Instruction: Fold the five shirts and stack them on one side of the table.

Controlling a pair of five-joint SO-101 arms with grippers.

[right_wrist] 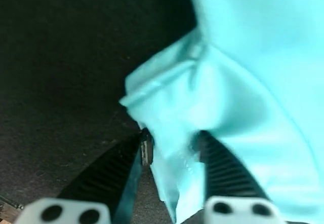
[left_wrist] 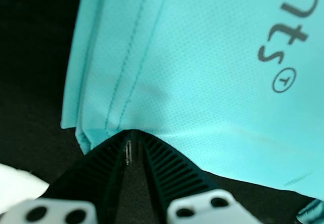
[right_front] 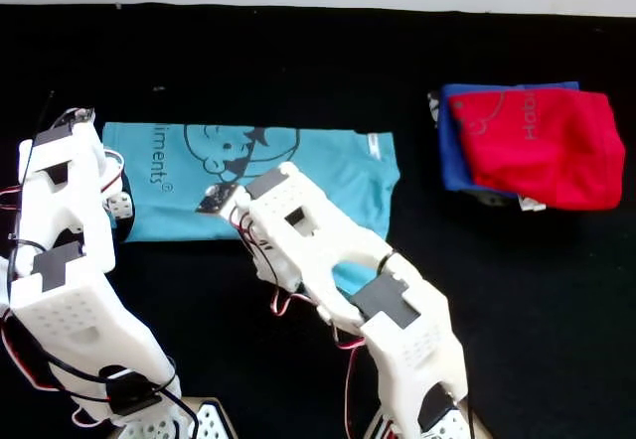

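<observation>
Teal shirt (right_front: pixel 328 176) is laid flat across the middle of the table (right_front: pixel 298 52), already narrowed into a long band. Right of its middle, the right gripper (right_wrist: pixel 172 150) is clamped on a bunched fold. At the left end, the left gripper (left_wrist: pixel 130 150) is pinched shut on the hem. Two held points are probably meant to keep the hem still while the right gripper pulls its fold. At the far right, a red shirt (right_front: pixel 547 151) is laid on a blue shirt (right_front: pixel 452 156), kept aside as the stack.
</observation>
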